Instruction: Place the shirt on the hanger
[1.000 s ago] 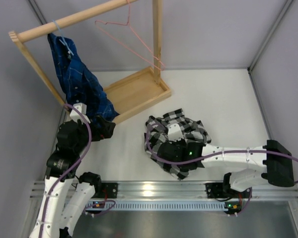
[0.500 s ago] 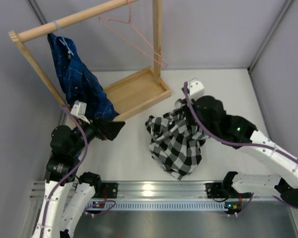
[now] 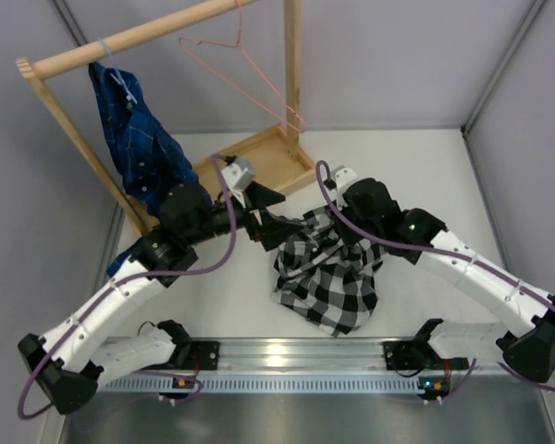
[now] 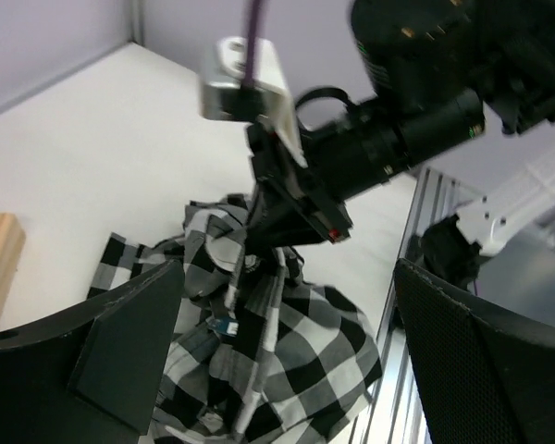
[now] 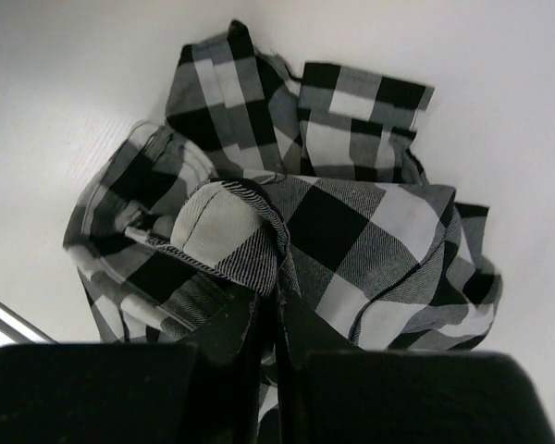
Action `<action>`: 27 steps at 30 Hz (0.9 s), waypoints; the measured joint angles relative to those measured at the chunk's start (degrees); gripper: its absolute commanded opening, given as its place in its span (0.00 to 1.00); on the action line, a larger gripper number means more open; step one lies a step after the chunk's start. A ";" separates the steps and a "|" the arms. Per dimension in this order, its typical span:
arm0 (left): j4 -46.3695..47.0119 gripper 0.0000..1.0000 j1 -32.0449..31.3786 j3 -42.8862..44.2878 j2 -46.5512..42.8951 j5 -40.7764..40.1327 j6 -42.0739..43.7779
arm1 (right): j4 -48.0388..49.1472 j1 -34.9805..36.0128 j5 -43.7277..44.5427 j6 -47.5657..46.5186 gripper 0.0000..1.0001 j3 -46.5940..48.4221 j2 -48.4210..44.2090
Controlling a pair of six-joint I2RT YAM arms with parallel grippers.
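**While our right gripper holds the shirt bunched, our left moves in open beside it**

Since the shirt (image 3: 328, 277) is a crumpled heap and not yet near the hanger (image 3: 255, 76), we judge that we are at the gather-and-lift step. Our right gripper (image 5: 268, 314) is clenched on a fold near the pale inner lining. Most of the checked cloth sags below those fingers, with its lower part resting on the table (image 3: 425, 166).

Our left gripper (image 4: 287, 277) is released. Its fingers (image 4: 120, 361) are spread wide with nothing between them, and the shirt lies just beyond their tips, close beside the right fingers.

The next move, as we see it, calls for the left fingers to take a second hold at the collar or a shoulder. That would let us spread the neck opening instead of carrying a knot. We cannot tell which fold is the collar.

The hanger hangs by its hook from the wooden rack (image 3: 139, 37), well apart from both sets of fingers, up and beyond them. A dark blue plaid shirt (image 3: 139, 148) hangs on the same rail, beyond the left fingers.

The table is smooth and white, and plain grey walls (image 3: 398, 55) close it in. An aluminium rail (image 3: 287, 356) runs behind the fingers at the arm bases.
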 measured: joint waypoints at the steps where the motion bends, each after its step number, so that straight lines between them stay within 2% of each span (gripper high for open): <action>1: -0.15 0.98 -1.99 -0.07 1.25 -0.52 2.38 | -0.17 -1.05 -0.85 0.90 0.03 -1.27 -0.11; 5: -0.26 0.98 -10.62 -1.70 3.19 -5.07 12.24 | -0.33 -4.09 -3.98 2.71 0.02 -3.32 -0.98; 10: 3.17 0.92 -17.86 -4.96 6.10 -12.31 22.05 | 0.57 -8.28 -10.05 3.50 0.02 -5.46 -2.38; 14: 7.63 0.96 -19.34 -8.74 11.10 -15.89 29.22 | 0.83 -8.83 -14.23 3.54 0.02 -6.82 -2.38; 19: 10.84 0.93 -19.32 -8.98 17.94 -18.99 34.21 | 1.79 -9.22 -17.73 3.52 0.00 -9.31 -2.91; 23: 7.78 0.74 -19.37 -0.39 26.93 -18.99 37.20 | 1.86 -9.81 -19.32 3.50 0.00 -10.60 -3.82; 24: 7.06 0.64 -19.37 1.73 28.98 -18.88 37.83 | 2.03 -10.01 -19.52 3.48 0.00 -10.71 -3.98; 27: 5.16 0.61 -19.39 4.07 31.19 -18.27 39.39 | 2.01 -11.76 -19.50 3.10 0.00 -10.82 -4.31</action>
